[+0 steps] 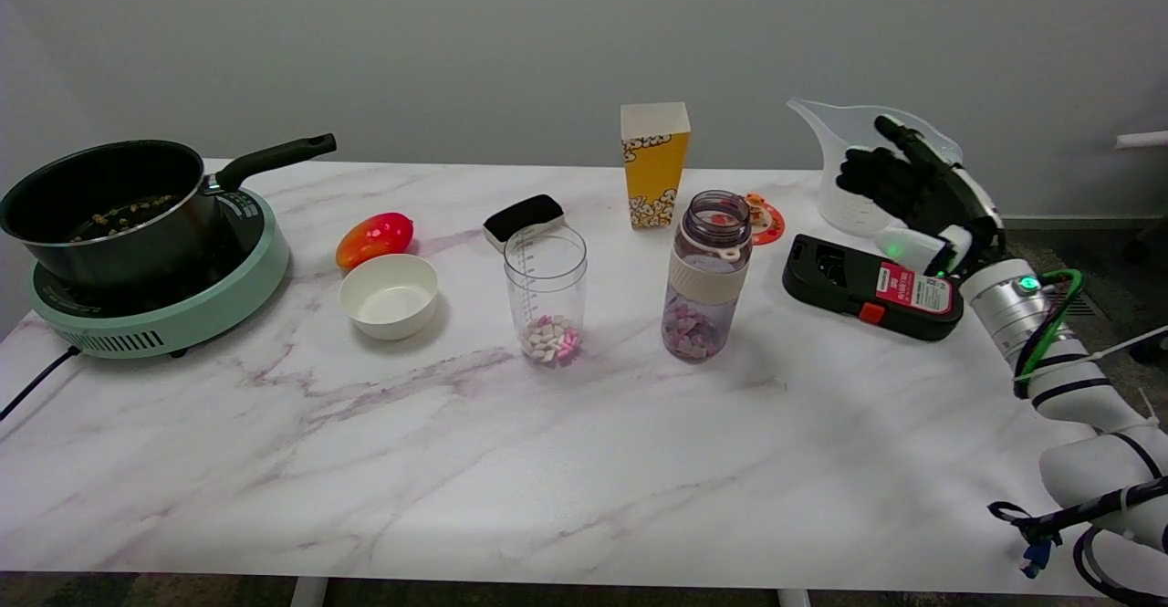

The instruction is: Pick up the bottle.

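Observation:
The bottle (707, 276) stands upright near the table's middle, a clear purple-tinted body with a cream band, no lid, and small pink and white pieces at the bottom. My right hand (917, 192) hovers well to its right, above the table's far right side. Its fingers are spread apart and hold nothing. A wide gap of table lies between hand and bottle.
A black device with a red label (867, 287) lies between the hand and the bottle. Behind the hand stands a clear pitcher (853, 164). Left of the bottle are a measuring cup (546, 297), white bowl (389, 295), popcorn box (654, 164), and a pot on a cooker (137, 242).

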`<act>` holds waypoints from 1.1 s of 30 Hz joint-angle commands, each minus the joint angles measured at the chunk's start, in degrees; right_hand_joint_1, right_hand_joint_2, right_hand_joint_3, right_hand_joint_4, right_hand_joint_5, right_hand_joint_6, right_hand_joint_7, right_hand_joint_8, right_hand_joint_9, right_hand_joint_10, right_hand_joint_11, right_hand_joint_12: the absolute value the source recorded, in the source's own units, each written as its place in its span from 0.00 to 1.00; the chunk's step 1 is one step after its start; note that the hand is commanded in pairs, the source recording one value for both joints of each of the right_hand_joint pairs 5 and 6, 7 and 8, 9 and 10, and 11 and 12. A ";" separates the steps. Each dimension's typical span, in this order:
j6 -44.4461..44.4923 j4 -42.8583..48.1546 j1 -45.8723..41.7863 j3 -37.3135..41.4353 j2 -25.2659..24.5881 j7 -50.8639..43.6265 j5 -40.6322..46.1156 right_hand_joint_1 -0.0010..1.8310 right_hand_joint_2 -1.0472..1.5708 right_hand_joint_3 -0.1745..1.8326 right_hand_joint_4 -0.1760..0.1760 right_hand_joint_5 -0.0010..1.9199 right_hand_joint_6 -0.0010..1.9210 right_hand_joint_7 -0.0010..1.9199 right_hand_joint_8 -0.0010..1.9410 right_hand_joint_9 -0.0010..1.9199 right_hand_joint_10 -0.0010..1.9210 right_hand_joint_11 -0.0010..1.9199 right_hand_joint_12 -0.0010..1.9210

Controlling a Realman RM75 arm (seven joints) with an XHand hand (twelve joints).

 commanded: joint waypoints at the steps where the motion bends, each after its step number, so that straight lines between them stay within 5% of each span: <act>1: -5.24 0.37 4.42 -4.43 -6.94 -13.06 -6.12 0.70 0.24 0.73 0.50 0.11 0.11 0.32 0.31 0.28 0.28 0.28 0.28; 33: -1.57 -4.21 9.64 -10.24 -13.27 -14.87 -5.41 0.70 0.27 0.74 0.50 0.17 0.17 0.37 0.36 0.31 0.31 0.31 0.31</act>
